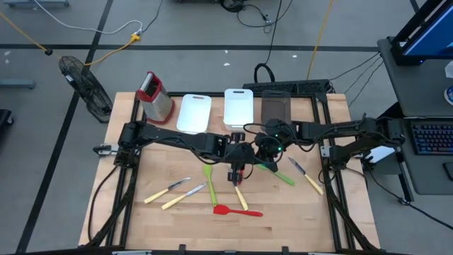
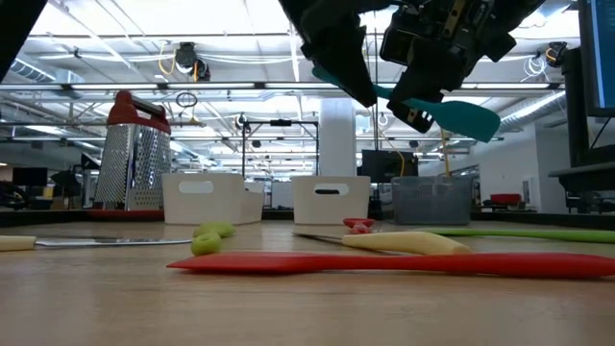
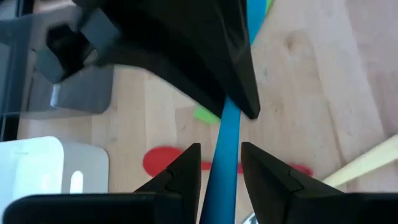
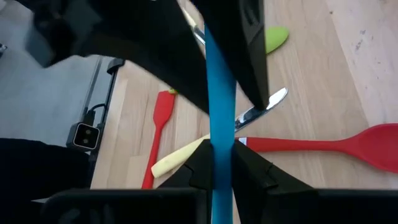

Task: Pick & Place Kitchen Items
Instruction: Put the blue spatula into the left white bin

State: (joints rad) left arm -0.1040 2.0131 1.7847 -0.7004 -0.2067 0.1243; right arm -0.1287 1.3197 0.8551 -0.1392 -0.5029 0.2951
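Note:
A blue spatula (image 2: 452, 113) is up in the air over the table's middle, between my two grippers. My right gripper (image 4: 222, 149) is shut on its handle. My left gripper (image 3: 219, 149) is open, with one finger on either side of the same handle (image 3: 229, 134) farther along, and a gap shows at its fingertips. On the table below lie a red spatula (image 1: 237, 210), a red spoon (image 4: 336, 144), a green spoon (image 1: 209, 180), a green spatula (image 1: 279, 173) and several yellow-handled knives (image 1: 168, 190). My right gripper pinches the blue spatula's handle (image 4: 219, 134) between its two fingers, which lie across the handle. The spatula is lifted clear of the table. It is close to level, its blade (image 2: 471, 120) sticking out toward the table's right and a little lower than the handle.
Two white bins (image 1: 194, 113) (image 1: 238, 108) and a dark grey bin (image 1: 276, 108) stand in a row at the far edge. The red-topped grater (image 1: 156, 95) stands at the far left. Both arms meet closely over the middle.

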